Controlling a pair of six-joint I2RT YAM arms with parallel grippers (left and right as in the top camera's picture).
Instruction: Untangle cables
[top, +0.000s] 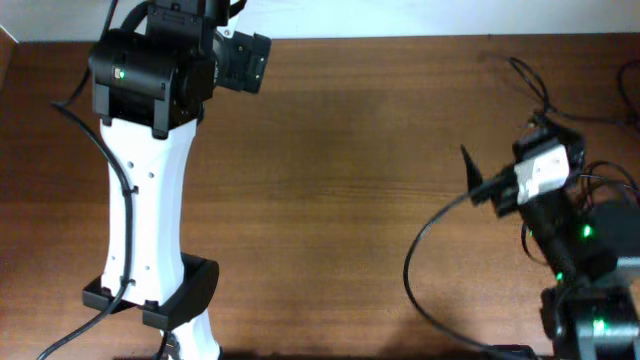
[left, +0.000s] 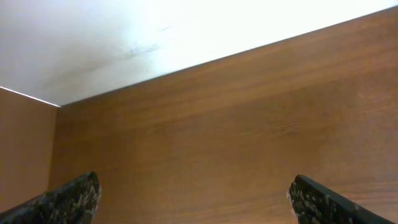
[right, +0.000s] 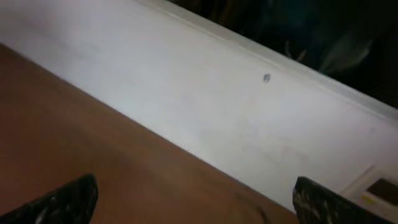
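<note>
The brown wooden table (top: 330, 180) carries what seem thin black cables (top: 528, 80) near its right edge.

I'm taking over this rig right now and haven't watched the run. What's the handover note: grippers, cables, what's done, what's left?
Left gripper: open, empty, over bare table near the back edge.
Right gripper: open, empty, at the right side.
Cables: thin black cords at the table's far right; how tangled they are is too small to tell.
Done: can't tell whether any cord has been separated yet.
Left: can't tell how much; whatever is still tangled means grasping the cords and separating them.
</note>
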